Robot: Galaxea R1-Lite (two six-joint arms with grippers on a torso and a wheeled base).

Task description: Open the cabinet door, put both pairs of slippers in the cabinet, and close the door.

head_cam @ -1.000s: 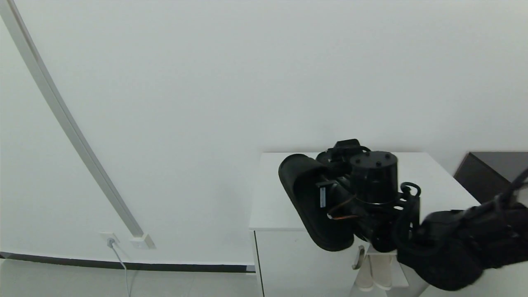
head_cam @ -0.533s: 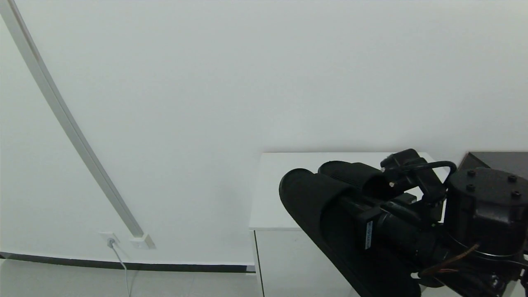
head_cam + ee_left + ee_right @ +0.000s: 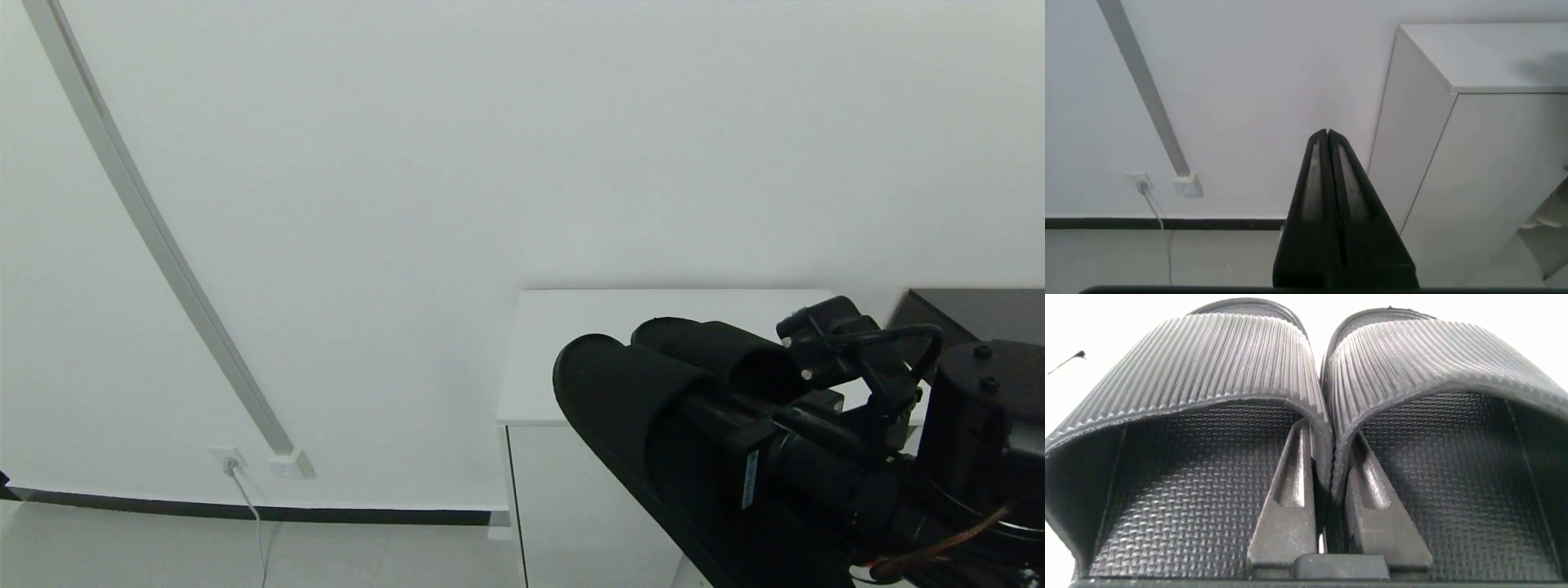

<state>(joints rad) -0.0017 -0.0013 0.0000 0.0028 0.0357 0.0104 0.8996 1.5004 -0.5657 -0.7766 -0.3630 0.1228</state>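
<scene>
Two black slippers [image 3: 629, 392] sit clamped in the right end effector [image 3: 1328, 445] (side by side). The left end effector [image 3: 1328, 140] is pressed closed, empty.

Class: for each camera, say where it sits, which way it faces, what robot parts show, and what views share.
Head: on the head, facing wall and cabinet; right arm carries slippers.
Left wrist: on that wrist, facing cabinet and socket past the shut left end effector.
Right wrist: on that wrist, facing slippers clamped by the right end effector.
Shared: head and left wrist, cabinet and socket; head and right wrist, slippers.
</scene>
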